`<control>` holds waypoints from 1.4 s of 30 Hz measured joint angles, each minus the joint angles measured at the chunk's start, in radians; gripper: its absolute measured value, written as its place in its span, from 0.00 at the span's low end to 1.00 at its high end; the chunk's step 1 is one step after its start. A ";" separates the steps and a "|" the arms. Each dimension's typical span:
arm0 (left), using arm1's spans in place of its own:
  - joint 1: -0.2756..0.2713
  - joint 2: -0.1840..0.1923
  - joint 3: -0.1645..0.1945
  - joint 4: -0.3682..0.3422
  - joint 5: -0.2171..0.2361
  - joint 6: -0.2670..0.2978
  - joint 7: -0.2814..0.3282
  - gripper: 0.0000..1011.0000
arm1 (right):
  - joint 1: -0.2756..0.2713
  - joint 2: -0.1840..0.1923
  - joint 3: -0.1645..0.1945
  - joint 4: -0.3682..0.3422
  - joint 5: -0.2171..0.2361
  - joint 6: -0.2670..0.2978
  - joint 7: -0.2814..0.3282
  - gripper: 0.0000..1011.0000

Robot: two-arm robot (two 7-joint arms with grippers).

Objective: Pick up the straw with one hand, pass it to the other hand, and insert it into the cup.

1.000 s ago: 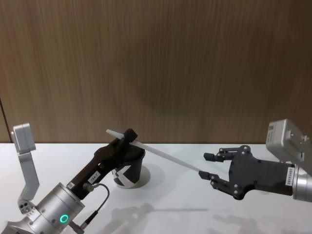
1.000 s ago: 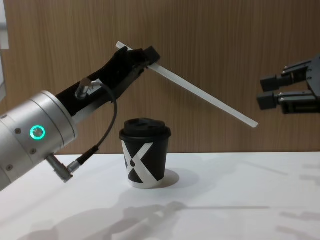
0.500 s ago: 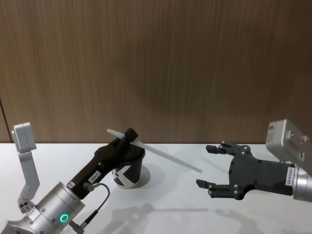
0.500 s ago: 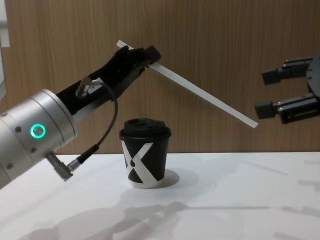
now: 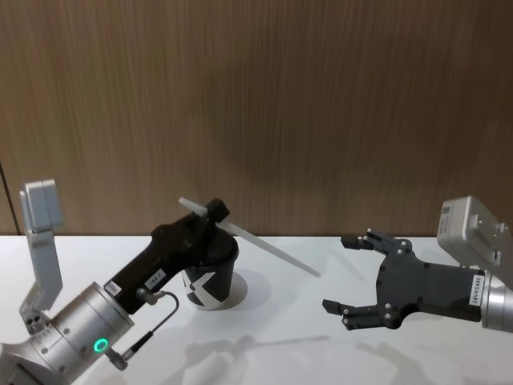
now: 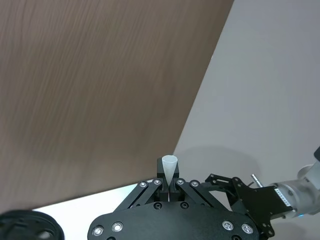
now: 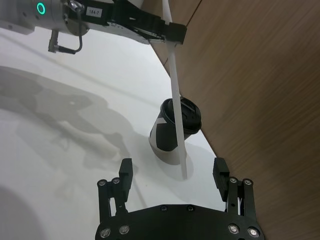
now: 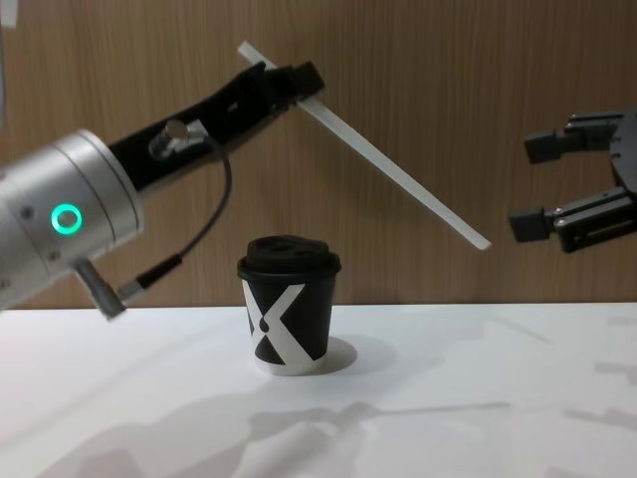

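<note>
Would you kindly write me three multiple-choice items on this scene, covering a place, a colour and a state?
1. Where is the cup? A) on the table B) in a gripper C) on a shelf
2. The cup's X mark is: A) red B) white C) green
3. The right gripper is: A) shut on the cup B) shut, empty C) open
Key: 1A, it stands on the table; 2B, the X is white; 3C, its fingers are spread, clear of the straw that the left gripper holds.
</note>
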 joint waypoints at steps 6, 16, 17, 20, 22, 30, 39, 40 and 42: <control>-0.007 0.030 0.001 -0.045 0.039 0.010 0.044 0.00 | 0.000 0.000 0.000 0.000 0.000 0.000 0.000 0.99; -0.012 0.082 -0.009 -0.129 0.092 0.050 0.140 0.01 | 0.000 0.000 0.000 0.000 0.000 0.000 0.000 0.99; -0.012 0.090 -0.012 -0.143 0.096 0.056 0.155 0.01 | 0.000 0.000 0.000 0.000 0.000 0.000 0.000 0.99; -0.010 0.103 -0.020 -0.163 0.103 0.071 0.185 0.01 | 0.000 0.000 0.000 0.000 0.000 0.000 0.000 0.99; -0.010 0.109 -0.024 -0.174 0.106 0.081 0.201 0.01 | 0.000 0.000 0.000 0.000 0.000 0.000 0.000 0.99; -0.011 0.136 -0.038 -0.216 0.109 0.123 0.261 0.01 | 0.000 0.000 0.000 0.000 0.000 0.000 0.000 0.99; -0.025 0.163 -0.043 -0.248 0.111 0.174 0.314 0.01 | 0.000 0.000 0.000 0.000 0.000 0.000 0.000 0.99; -0.026 0.165 -0.043 -0.250 0.111 0.178 0.318 0.01 | 0.000 0.000 0.000 0.000 0.000 0.000 0.000 0.99; -0.031 0.171 -0.042 -0.257 0.112 0.192 0.330 0.01 | 0.000 0.000 0.000 0.000 0.000 0.000 0.000 0.99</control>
